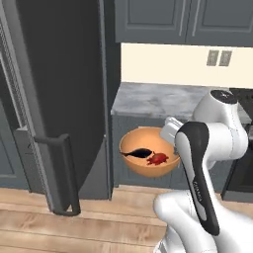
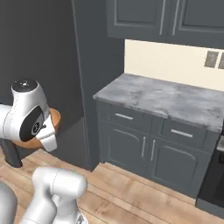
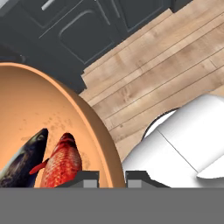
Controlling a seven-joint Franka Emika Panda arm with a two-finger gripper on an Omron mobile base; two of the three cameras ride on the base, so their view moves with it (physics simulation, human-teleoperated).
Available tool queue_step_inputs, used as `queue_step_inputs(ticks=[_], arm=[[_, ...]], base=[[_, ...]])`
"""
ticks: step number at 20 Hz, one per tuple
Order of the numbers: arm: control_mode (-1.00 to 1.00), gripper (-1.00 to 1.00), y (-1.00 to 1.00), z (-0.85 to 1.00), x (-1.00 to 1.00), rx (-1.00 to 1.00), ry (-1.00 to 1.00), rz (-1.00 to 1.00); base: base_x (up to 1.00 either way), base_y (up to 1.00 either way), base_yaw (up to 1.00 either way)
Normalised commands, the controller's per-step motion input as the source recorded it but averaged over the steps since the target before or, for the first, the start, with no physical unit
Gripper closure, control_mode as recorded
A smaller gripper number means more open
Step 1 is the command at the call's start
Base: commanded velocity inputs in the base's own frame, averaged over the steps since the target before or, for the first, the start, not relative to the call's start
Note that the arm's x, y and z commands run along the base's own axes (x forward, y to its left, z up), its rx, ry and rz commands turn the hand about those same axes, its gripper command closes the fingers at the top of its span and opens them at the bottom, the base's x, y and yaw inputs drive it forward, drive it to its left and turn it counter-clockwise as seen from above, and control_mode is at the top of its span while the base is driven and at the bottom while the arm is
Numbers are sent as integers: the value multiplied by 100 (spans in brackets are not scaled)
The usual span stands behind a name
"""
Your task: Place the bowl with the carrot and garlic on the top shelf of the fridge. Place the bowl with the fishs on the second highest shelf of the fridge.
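The orange bowl with the fishs (image 1: 148, 153) hangs in the air in front of the base cabinets, just right of the fridge (image 1: 59, 99). A slim dark fish (image 1: 138, 152) and a red fish (image 1: 158, 158) lie in it. My gripper (image 1: 170, 141) is shut on the bowl's right rim. In the hand view the rim (image 3: 103, 144) passes between my gripper's (image 3: 111, 178) fingertips, with the dark fish (image 3: 24, 159) and red fish (image 3: 61, 162) inside. From the right base camera, the bowl (image 2: 54, 121) peeks out behind my arm. The bowl with the carrot and garlic and the fridge's shelves are out of view.
A dark fridge door with a long handle (image 1: 66, 173) stands at the left. A grey marbled counter (image 2: 166, 98) over dark base cabinets (image 2: 144, 146) lies behind the bowl, with wall cabinets (image 1: 183, 20) above. A dark stove (image 1: 242, 173) is at far right. The floor (image 1: 74, 222) is wood.
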Motion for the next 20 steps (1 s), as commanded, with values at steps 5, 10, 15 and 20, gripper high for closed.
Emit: queue_step_inputs(ticks=[5, 10, 15, 20], arm=[[100, 100, 0, 0, 0, 0, 0, 0], [100, 100, 0, 0, 0, 0, 0, 0], [100, 100, 0, 0, 0, 0, 0, 0], [100, 100, 0, 0, 0, 0, 0, 0]], base=[[-100, 10, 55], [-35, 80, 59], [93, 100, 33], [100, 100, 8]])
